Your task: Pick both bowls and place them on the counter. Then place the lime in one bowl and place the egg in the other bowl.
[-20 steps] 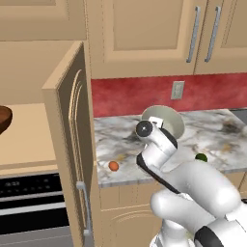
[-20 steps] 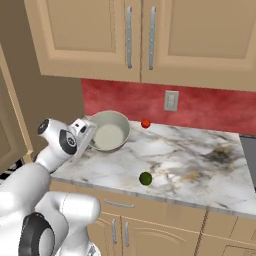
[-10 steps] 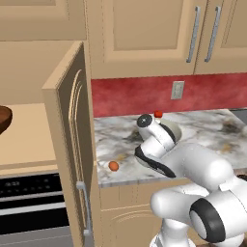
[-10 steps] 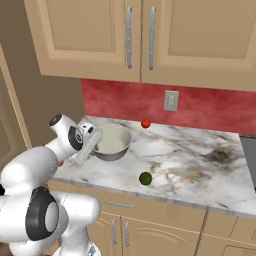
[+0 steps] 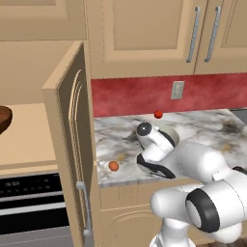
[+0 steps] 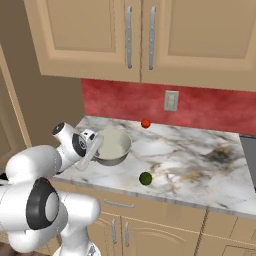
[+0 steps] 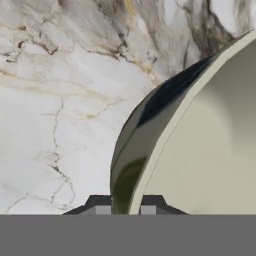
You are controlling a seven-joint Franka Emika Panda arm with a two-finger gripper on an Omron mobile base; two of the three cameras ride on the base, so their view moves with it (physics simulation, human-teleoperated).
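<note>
The pale grey-green bowl (image 6: 113, 145) is down at the counter (image 6: 200, 165), near its left end, opening upward. My gripper (image 6: 90, 150) is shut on its left rim. In the hand view the bowl (image 7: 200, 150) curves up from between the fingertips, with the gripper (image 7: 125, 206) clamped on the rim. From the left base view my arm covers most of that bowl (image 5: 170, 132). The dark brown bowl (image 5: 4, 118) sits on the tan wood shelf at the far left. On the marble lie the lime (image 6: 145, 178) near the front edge and the egg (image 5: 113, 166) by the left corner.
A small red ball (image 6: 145, 123) lies at the back of the counter by the red backsplash. An open cabinet door (image 5: 72, 125) stands between the shelf and the counter. An oven front (image 5: 34, 202) is below the shelf. The counter's right half is bare marble.
The gripper has brought the pale bowl down from a raised, tilted hold to counter level, and the bowl has turned upright. The lime, egg and red ball have not moved.
</note>
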